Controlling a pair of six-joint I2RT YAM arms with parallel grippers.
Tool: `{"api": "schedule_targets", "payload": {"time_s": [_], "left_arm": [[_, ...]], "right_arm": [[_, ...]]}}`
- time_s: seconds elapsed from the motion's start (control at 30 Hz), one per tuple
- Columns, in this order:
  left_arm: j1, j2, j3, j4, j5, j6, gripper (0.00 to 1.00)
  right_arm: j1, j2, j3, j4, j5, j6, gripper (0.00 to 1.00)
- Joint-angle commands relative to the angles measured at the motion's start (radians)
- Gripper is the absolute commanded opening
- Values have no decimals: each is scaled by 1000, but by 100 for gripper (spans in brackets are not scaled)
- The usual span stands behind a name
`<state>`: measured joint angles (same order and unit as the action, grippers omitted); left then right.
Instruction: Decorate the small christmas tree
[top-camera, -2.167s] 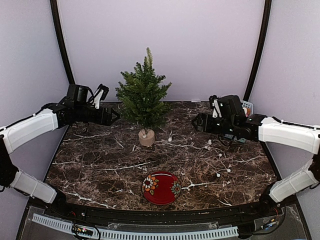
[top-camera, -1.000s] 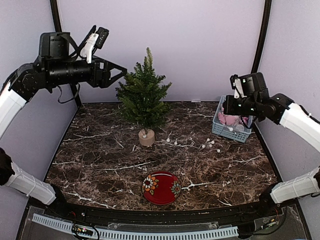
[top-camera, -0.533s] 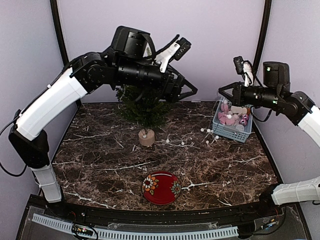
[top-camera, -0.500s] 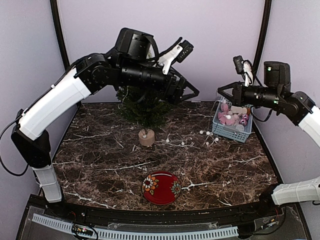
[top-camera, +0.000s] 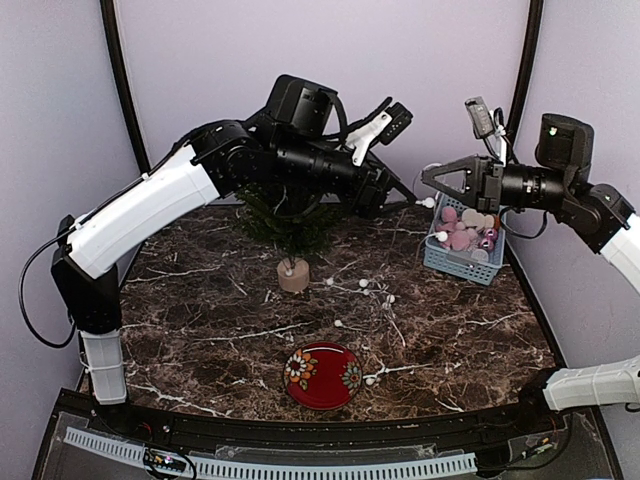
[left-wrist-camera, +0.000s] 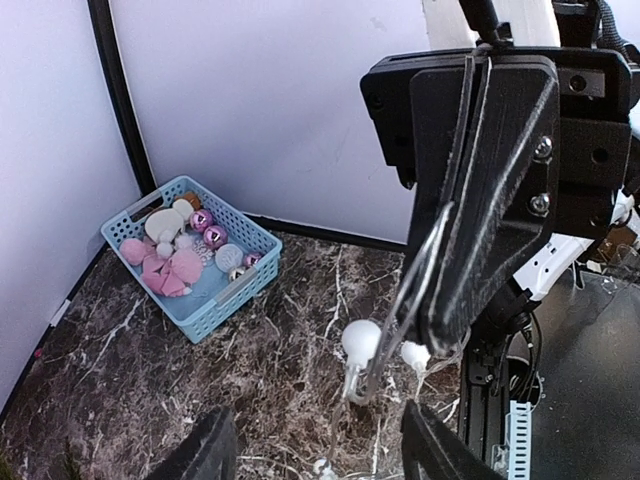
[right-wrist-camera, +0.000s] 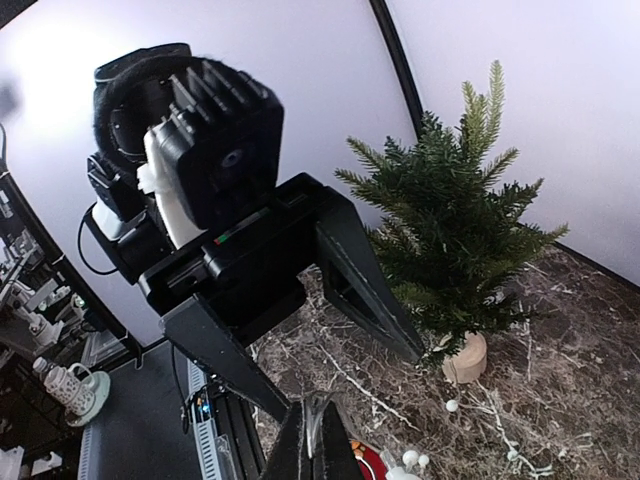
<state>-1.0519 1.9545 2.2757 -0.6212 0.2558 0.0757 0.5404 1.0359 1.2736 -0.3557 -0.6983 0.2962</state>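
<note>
The tree (right-wrist-camera: 450, 250) stands upright at the far left-centre of the table (top-camera: 200, 340). It has dark green needle branches, a pale tip and a short round light-wood stump (top-camera: 293, 275). In the top view the left arm crosses in front of it and hides most of its crown.

The left gripper (top-camera: 405, 203) hangs high to the right of the tree with its fingers (right-wrist-camera: 375, 300) about half open. Just to its right, the right gripper (top-camera: 427, 180) is pressed together on a string of white beads (left-wrist-camera: 360, 340), which trails down onto the table. A blue basket (top-camera: 462, 262) of ornaments sits at the far right, and a red plate (top-camera: 322, 375) lies near the front.
</note>
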Motion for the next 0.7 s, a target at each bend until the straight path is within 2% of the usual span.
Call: {"api": "schedule_targets", "payload": {"time_s": [0.0,0.2,0.23,0.27,0.3,0.33,0.4,0.43,0.47,0.5,0.6,0.67], "left_arm": [[1,-7,17,81,112,-18,57],[1,2,-12,159,194,-61,55],[1,11,-12,174,207,-69,46],[1,15,-12,180,209,-70,32],[1,22,-12,182,203,-71,24],[1,25,-12,178,195,-71,10],[1,26,-12,164,162,-68,1],[1,21,-13,161,122,-67,0],[1,18,-16,160,102,-63,0],[1,9,-18,163,67,-61,0],[1,-12,-34,194,38,-61,0],[1,-18,-42,207,34,-65,0]], "right_arm": [[-5,-12,15,50,-85,19,0],[-3,-7,3,51,-114,26,0],[-3,-7,-2,58,-121,31,0],[-3,-10,-9,68,-123,36,0],[-3,-13,-17,79,-120,43,0],[-3,-20,-24,89,-110,49,0],[-3,-40,-43,113,-40,68,0],[-3,-55,-60,123,28,81,0],[-3,-71,-87,139,92,97,5],[-3,-92,-123,158,151,112,16],[-3,-173,-302,245,290,155,60],[-2,-228,-433,335,338,202,81]]}}
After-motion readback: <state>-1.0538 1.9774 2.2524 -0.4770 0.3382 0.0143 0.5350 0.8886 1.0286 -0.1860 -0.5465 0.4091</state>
